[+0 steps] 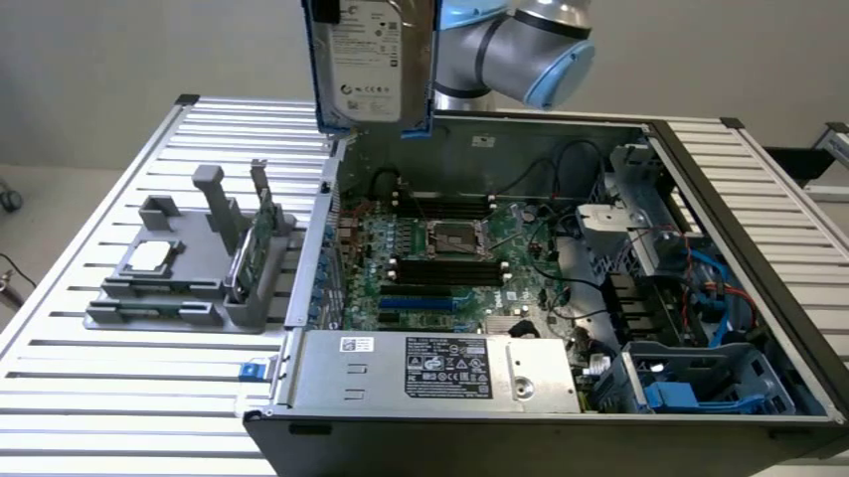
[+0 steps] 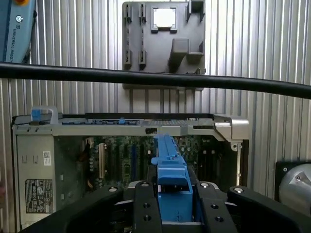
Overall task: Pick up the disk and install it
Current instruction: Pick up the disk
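The black two-fingered gripper (image 2: 175, 206) of the pale grey and blue robot arm (image 1: 524, 45) is pinching the disk (image 1: 376, 65), a flat rectangular silver-grey metal hard drive with a white label, framed by a blue plastic carrier. In the wrist view the black fingers (image 2: 146, 206) are pressing against both sides of the carrier's blue edge.

The disk is hanging upright, its label facing the exterior camera, above the open black tower computer case (image 1: 531, 447). It is hanging over the case's end on the exterior view's left, and it is not resting on anything inside.

The case is lying on its side, with its side panel off, on a slatted aluminium table (image 1: 119, 397). Inside the case, a green motherboard (image 1: 451, 253) is lying flat on the floor. A silver box-shaped power supply with a white label (image 1: 438, 368) is sitting along the near wall. A grey metal drive cage with blue plastic fittings (image 1: 703, 373) is sitting in the near corner on the exterior view's right.

Outside the case, just beside its wall on the exterior view's left, a grey plastic holder (image 1: 173, 298) is standing on the table. It is carrying a small square silver processor chip (image 1: 153, 256) lying flat, and a thin green circuit card (image 1: 265, 234) standing on edge on the side nearer the case. A thick black cable (image 2: 155, 77) is stretching across in front of the wrist camera, above the case.
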Motion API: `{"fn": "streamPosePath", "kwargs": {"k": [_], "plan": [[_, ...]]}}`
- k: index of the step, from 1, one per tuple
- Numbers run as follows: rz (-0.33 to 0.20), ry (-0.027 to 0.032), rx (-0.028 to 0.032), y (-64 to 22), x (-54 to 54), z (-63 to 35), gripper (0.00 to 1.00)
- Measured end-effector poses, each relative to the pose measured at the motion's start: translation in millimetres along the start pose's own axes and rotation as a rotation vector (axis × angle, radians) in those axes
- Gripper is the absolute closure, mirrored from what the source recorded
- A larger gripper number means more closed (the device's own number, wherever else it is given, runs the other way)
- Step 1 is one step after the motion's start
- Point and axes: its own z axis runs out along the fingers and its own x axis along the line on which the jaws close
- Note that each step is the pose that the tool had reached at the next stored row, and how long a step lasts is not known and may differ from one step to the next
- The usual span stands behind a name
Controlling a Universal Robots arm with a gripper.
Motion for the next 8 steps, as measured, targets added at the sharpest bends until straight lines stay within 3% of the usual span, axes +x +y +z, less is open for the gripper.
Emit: {"fn": "streamPosePath", "kwargs": {"k": [8], "plan": [[0.0,-0.0001,0.0001,-32.4,12.6,-0.7,0.67]]}}
